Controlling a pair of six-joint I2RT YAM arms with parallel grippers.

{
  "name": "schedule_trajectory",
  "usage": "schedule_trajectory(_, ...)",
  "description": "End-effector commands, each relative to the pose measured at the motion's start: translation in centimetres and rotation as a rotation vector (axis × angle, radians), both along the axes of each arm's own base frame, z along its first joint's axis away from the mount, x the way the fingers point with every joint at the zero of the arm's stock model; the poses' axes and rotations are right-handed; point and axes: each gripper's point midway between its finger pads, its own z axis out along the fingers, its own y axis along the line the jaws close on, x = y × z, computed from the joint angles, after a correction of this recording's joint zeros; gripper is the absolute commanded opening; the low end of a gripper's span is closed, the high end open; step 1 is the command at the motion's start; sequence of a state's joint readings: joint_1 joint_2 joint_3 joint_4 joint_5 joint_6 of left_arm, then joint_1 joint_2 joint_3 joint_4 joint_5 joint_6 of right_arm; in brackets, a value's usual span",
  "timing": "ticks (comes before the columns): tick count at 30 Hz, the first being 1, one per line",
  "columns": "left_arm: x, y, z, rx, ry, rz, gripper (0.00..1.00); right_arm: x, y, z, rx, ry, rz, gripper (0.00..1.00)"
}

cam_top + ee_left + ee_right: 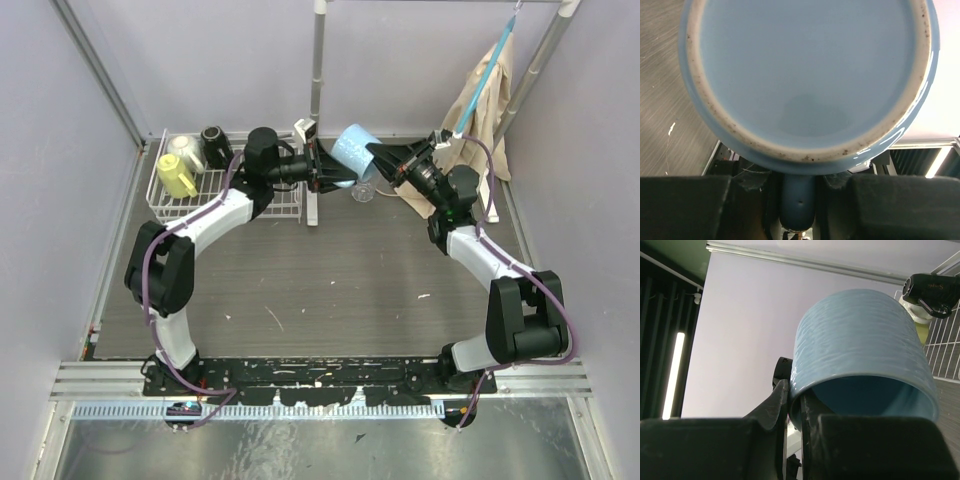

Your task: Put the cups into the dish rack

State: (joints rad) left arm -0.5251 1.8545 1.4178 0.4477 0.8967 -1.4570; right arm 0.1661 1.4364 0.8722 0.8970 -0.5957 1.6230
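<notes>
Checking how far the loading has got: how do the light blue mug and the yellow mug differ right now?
The light blue ceramic mug is tilted in mid-air, the right gripper clamped on its rim, the left gripper closed on its handle. The yellow mug sits in the white wire dish rack, touched by neither gripper. Both are mugs with handles.

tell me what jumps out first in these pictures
A blue mug hangs in the air over the back of the table, gripped from both sides: the left gripper on its handle, the right gripper pinching its rim. To its left, the white wire rack holds a yellow mug, a white mug and a black mug.
</notes>
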Motion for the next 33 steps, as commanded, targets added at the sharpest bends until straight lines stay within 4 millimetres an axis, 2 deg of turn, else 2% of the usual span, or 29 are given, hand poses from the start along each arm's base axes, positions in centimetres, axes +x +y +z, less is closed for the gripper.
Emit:
schedule_trajectory(1, -0.5, -0.3, 3.0, -0.071, -0.058, -0.013, 0.26, -2.6, 2.3, 1.6, -0.043, -0.145, 0.097, 0.01)
schedule_trajectory(3, -0.7, -0.3, 2.8, -0.066, -0.057, -0.023, 0.24, -2.5, 2.5, 1.4, -0.047, -0.143, 0.101, 0.01)
schedule_trajectory(5, -0.8, -0.2, 2.7, -0.064, -0.059, -0.026, 0.16, -2.5, 2.8, 1.4, -0.049, -0.144, 0.108, 0.01)
schedule_trajectory(7, -0.9, -0.2, 2.5, -0.06, -0.056, -0.024, 0.01, -2.5, 3.0, 1.3, -0.051, -0.141, 0.112, 0.01)
schedule_trajectory(12, -0.6, 0.2, 2.8, -0.084, -0.088, 0.007, 0.0, -2.5, 3.2, 1.1, -0.064, -0.135, 0.116, 0.02)
schedule_trajectory(17, 0.1, 1.4, 3.2, -0.085, -0.133, 0.072, 0.0, -2.5, 3.1, 0.9, -0.077, -0.126, 0.107, 0.29)
schedule_trajectory(18, 0.2, 1.6, 3.1, -0.083, -0.139, 0.083, 0.0, -2.5, 3.1, 0.9, -0.078, -0.125, 0.106, 0.39)
schedule_trajectory(21, 0.5, 2.2, 3.0, -0.08, -0.156, 0.121, 0.0, -2.6, 3.1, 0.8, -0.079, -0.122, 0.103, 0.49)
schedule_trajectory(29, 1.9, 4.8, 1.2, 0.026, -0.175, 0.232, 0.0, -2.5, 2.8, 0.2, -0.111, -0.105, 0.079, 0.6)
schedule_trajectory(33, 2.8, 7.0, 0.5, 0.138, -0.221, 0.311, 0.0, -2.5, 2.4, -0.9, -0.151, -0.086, 0.063, 0.66)
